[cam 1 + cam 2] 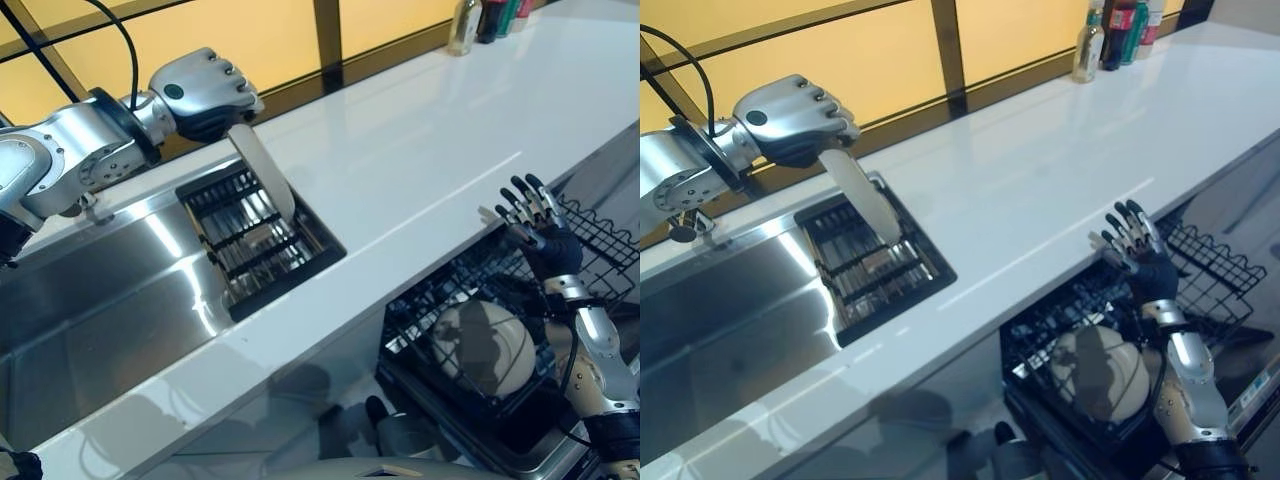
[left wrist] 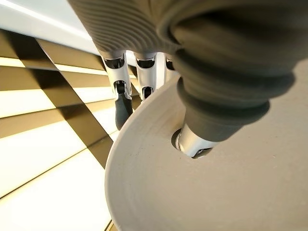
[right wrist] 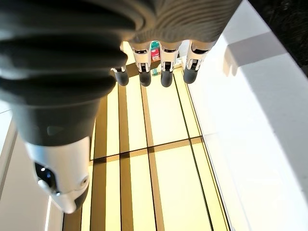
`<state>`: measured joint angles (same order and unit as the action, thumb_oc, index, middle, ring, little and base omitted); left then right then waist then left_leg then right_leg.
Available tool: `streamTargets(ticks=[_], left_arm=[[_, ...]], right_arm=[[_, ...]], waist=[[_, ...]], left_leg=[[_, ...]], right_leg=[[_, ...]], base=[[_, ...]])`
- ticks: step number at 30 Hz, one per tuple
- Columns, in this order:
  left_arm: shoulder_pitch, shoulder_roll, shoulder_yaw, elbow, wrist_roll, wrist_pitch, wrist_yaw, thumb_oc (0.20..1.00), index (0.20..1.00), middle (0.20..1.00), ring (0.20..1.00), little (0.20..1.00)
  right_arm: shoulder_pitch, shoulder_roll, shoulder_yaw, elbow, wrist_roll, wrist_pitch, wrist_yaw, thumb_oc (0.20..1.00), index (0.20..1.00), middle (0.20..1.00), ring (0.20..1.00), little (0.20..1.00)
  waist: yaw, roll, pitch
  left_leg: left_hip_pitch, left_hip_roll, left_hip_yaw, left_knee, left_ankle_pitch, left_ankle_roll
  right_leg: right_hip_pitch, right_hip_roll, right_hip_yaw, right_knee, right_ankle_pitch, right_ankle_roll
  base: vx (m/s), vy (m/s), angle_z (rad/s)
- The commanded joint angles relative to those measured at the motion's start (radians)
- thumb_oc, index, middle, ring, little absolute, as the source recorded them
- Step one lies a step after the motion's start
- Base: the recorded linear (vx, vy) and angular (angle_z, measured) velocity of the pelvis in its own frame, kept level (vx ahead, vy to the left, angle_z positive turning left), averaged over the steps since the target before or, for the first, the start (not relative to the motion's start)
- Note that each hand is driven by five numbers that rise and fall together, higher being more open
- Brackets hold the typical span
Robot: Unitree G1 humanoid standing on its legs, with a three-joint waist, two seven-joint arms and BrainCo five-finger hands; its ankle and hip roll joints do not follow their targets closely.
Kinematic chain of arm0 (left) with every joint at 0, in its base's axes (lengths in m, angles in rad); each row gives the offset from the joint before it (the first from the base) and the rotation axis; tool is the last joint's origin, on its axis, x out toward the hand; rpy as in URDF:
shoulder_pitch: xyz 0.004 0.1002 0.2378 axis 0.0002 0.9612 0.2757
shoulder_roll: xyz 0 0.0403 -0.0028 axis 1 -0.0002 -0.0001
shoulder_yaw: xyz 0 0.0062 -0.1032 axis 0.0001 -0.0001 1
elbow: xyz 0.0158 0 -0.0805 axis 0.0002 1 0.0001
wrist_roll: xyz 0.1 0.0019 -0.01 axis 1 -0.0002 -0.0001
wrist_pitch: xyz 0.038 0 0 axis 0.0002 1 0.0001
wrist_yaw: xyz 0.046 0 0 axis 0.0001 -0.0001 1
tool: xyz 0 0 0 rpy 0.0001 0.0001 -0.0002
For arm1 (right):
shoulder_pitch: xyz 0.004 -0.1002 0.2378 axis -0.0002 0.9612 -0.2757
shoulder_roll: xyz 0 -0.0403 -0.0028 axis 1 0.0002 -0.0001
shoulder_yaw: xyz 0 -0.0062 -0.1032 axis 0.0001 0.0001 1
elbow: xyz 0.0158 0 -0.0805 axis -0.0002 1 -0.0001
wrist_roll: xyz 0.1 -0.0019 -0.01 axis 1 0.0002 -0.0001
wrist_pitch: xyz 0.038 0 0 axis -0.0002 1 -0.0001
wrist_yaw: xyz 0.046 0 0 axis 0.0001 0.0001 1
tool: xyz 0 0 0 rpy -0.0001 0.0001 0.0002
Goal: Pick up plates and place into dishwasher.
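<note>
My left hand [image 1: 205, 92] is shut on a cream plate [image 1: 262, 170], held on edge above the black dish rack [image 1: 255, 245] in the sink. In the left wrist view the thumb [image 2: 195, 142] presses on the plate's face [image 2: 202, 192] and the fingers [image 2: 122, 103] curl behind its rim. Another pale plate [image 1: 490, 345] lies in the dishwasher's black wire rack [image 1: 440, 300] at the lower right. My right hand [image 1: 535, 225] is open, fingers straight and pointing up, above that rack by the counter's edge.
A white counter [image 1: 420, 140] runs between the steel sink [image 1: 90, 320] and the dishwasher. Several bottles [image 1: 1120, 25] stand at the counter's far end by the window. The wire rack's raised side [image 1: 605, 235] is just right of my right hand.
</note>
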<state>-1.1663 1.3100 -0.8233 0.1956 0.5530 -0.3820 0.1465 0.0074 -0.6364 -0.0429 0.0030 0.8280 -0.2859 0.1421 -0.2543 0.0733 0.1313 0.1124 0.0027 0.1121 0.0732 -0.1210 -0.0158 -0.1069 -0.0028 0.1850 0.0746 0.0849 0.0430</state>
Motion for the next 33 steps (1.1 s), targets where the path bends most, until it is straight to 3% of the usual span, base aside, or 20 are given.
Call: streamTargets(ticks=[1,9,15,19,22,26,30,33], left_arm=[[0.081,0.054,0.174,-0.005,-0.119,0.028,0.082,0.2,0.2,0.2,0.2,0.2],[0.339,-0.002,0.521,-0.032,-0.193,-0.024,0.13,0.2,0.2,0.2,0.2,0.2],[0.461,-0.049,0.672,-0.036,-0.288,-0.057,0.157,0.2,0.2,0.2,0.2,0.2],[0.544,-0.128,0.759,-0.044,-0.367,-0.09,0.148,0.2,0.2,0.2,0.2,0.2],[0.616,-0.207,0.805,-0.082,-0.42,-0.1,0.138,0.2,0.2,0.2,0.2,0.2],[0.716,-0.389,0.863,-0.146,-0.502,-0.108,0.114,0.2,0.2,0.2,0.2,0.2],[0.783,-0.569,0.861,-0.199,-0.566,-0.099,0.099,0.2,0.2,0.2,0.2,0.2],[0.805,-0.662,0.837,-0.238,-0.589,-0.076,0.09,0.2,0.2,0.2,0.2,0.2]], right_arm=[[0.015,0.003,-0.067,-0.095,0.022,-0.044,-0.009,1.0,1.0,1.0,1.0,1.0],[0.005,0.037,-0.059,-0.116,0.004,-0.036,-0.029,1.0,1.0,1.0,1.0,1.0],[0.013,0.048,-0.076,-0.131,0.001,-0.032,-0.046,1.0,1.0,1.0,1.0,1.0],[0.015,0.062,-0.092,-0.131,-0.027,-0.037,-0.078,1.0,1.0,1.0,1.0,1.0],[0.024,0.077,-0.11,-0.122,-0.058,-0.056,-0.123,1.0,1.0,1.0,1.0,1.0],[0.037,0.135,-0.149,-0.108,-0.124,-0.069,-0.208,1.0,1.0,1.0,1.0,1.0],[0.041,0.17,-0.172,-0.112,-0.289,-0.112,-0.373,1.0,1.0,1.0,1.0,1.0],[0.032,0.175,-0.198,-0.142,-0.306,-0.133,-0.377,1.0,1.0,1.0,1.0,1.0]], waist=[[0.022,-0.023,-0.073],[0.037,-0.034,-0.108],[0.039,-0.034,-0.125],[0.038,-0.036,-0.133],[0.034,-0.041,-0.137],[0.028,-0.051,-0.14],[0.017,-0.054,-0.138],[0.013,-0.055,-0.136]], left_leg=[[-0.101,0.02,0.0,0.002,0.044,0.0],[-0.086,0.012,0.006,-0.015,0.049,0.002],[-0.08,0.005,0.002,-0.031,0.05,0.006],[-0.073,0.0,0.003,-0.039,0.047,0.01],[-0.068,-0.003,0.003,-0.043,0.045,0.013],[-0.068,-0.009,-0.002,-0.043,0.039,0.021],[-0.06,-0.014,-0.004,-0.044,0.033,0.03],[-0.055,-0.017,-0.007,-0.045,0.03,0.035]], right_leg=[[0.041,-0.06,-0.038,0.045,-0.106,0.115],[0.041,-0.042,-0.017,0.031,-0.076,0.116],[0.038,-0.034,-0.009,0.021,-0.07,0.112],[0.036,-0.032,-0.001,0.023,-0.066,0.113],[0.033,-0.032,0.004,0.029,-0.061,0.114],[0.024,-0.03,0.014,0.045,-0.055,0.114],[0.02,-0.029,0.022,0.056,-0.047,0.115],[0.02,-0.028,0.026,0.061,-0.04,0.116]], base=[[-0.05,-0.009,0.0],[-0.03,-0.004,-0.03],[-0.01,-0.002,-0.03],[-0.03,0.005,0.0],[-0.04,-0.002,0.0],[-0.04,-0.013,0.0],[-0.01,0.003,-0.02],[0.01,0.009,-0.04]])
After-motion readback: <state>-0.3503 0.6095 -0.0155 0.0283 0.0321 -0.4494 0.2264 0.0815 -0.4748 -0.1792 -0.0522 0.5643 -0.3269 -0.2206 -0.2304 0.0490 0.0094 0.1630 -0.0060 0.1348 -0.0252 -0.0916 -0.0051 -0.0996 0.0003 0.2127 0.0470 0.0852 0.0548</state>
